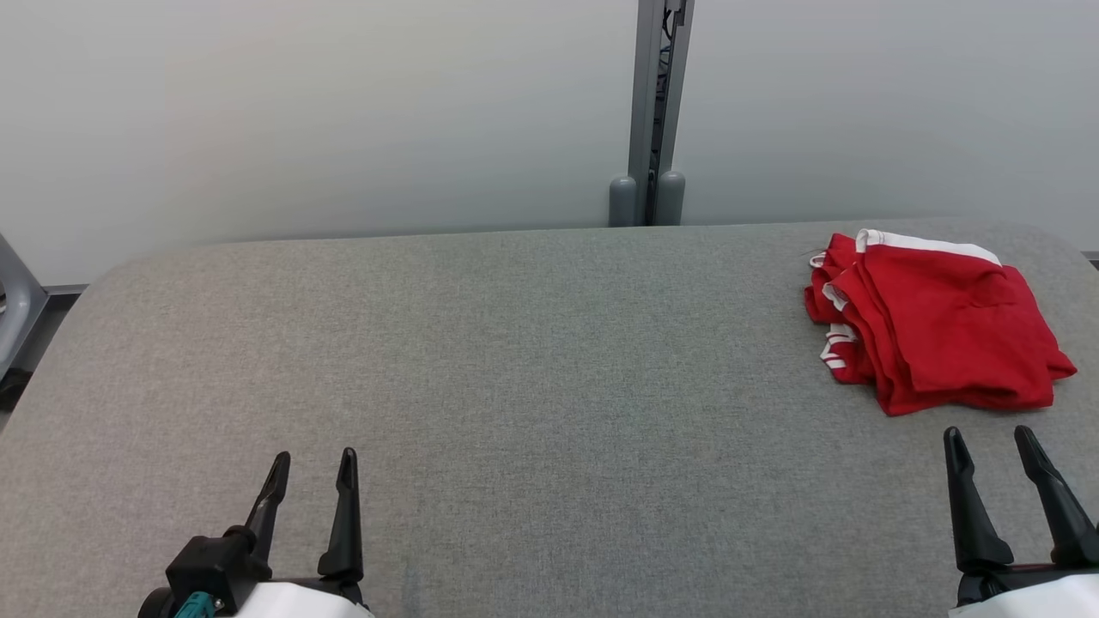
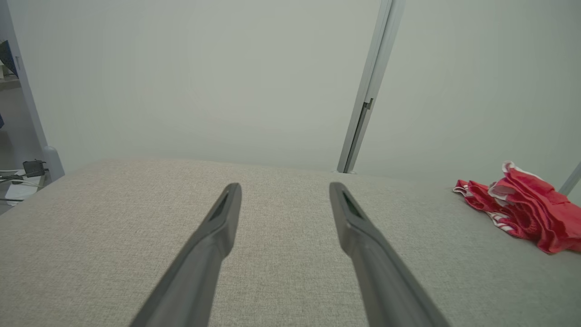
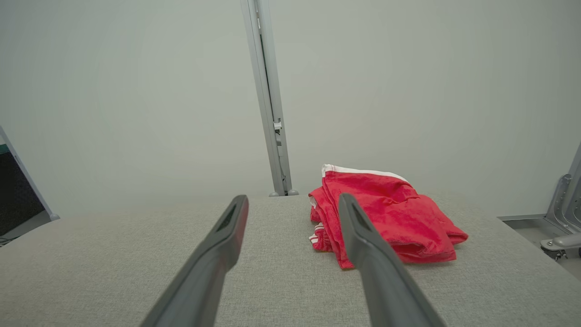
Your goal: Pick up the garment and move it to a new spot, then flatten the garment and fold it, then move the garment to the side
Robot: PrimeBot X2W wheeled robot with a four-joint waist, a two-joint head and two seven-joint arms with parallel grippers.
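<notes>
At far right lies the red garment (white-trimmed), folded; left tool and right tool gape empty.

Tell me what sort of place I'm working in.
Most likely a robot test cell or lab, not a home: a table covered in grey woven fabric, plain pale wall panels joined by a grey metal post behind it, and a red garment with white trim at the table's right.
</notes>
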